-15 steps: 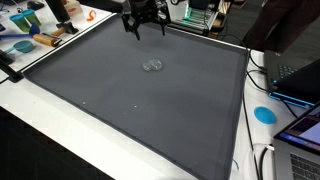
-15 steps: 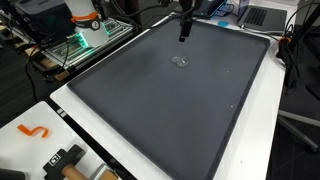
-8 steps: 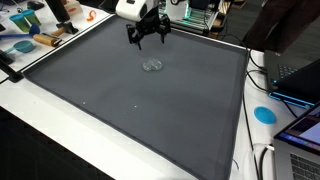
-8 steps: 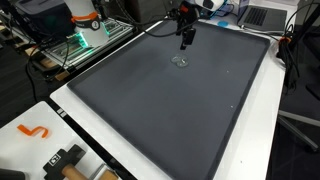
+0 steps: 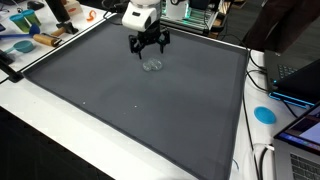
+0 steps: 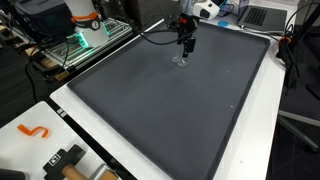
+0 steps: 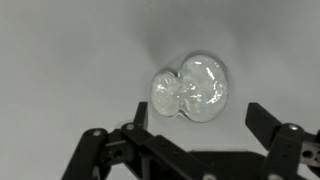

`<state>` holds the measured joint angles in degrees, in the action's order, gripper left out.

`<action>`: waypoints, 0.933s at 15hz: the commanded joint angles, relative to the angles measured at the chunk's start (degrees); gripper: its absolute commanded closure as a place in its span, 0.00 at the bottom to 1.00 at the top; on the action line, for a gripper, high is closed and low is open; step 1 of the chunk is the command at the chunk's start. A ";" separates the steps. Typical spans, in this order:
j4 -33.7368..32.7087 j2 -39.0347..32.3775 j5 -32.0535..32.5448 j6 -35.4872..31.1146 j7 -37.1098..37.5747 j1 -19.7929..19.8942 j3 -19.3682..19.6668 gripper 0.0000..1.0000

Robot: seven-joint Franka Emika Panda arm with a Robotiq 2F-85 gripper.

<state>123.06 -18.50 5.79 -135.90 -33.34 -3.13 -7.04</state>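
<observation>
Gripper (image 5: pixel 149 50) hangs open over the grey mat (image 5: pixel 130 115), jaws spread wide, holding nothing. Clear blob (image 5: pixel 152 66) lies flat on the mat in the upper middle of the frame in both exterior views, just below the fingertips, not touched. Same pair in an exterior view from a different angle: gripper (image 6: pixel 186 47) upper centre, blob (image 6: pixel 180 61) right under it.

Wrist view: blob (image 7: pixel 190 88) sits centre frame, two glossy rounded lobes joined, the right lobe bigger. Gripper (image 7: pixel 198 112) comes in from the bottom edge; the two dark fingers (image 7: pixel 140 115) stand either side of the blob's lower part, with a gap on both sides. How far above the mat the tips are is hard to tell.

Around it: white table (image 5: pixel 40 125) borders the mat. Blue disc (image 5: pixel 264 114) at right edge, off the mat. Orange hook (image 6: pixel 33 131) at lower left on the white table, well apart from the blob. Clutter along the top edge is too small to name.
</observation>
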 commanded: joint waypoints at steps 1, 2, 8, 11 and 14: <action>2.39 -0.78 2.12 -4.35 0.02 0.43 -0.18 0.00; 2.61 -1.11 2.50 -4.91 0.05 0.42 -0.15 0.00; 3.36 -2.51 4.23 -7.06 0.38 0.47 -0.14 0.00; 3.30 -3.15 4.44 -7.88 0.38 0.51 -0.21 0.02; 3.20 -3.67 4.73 -8.32 0.46 0.50 -0.17 0.30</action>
<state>125.36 -21.71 8.80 -142.48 -33.34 -3.07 -7.03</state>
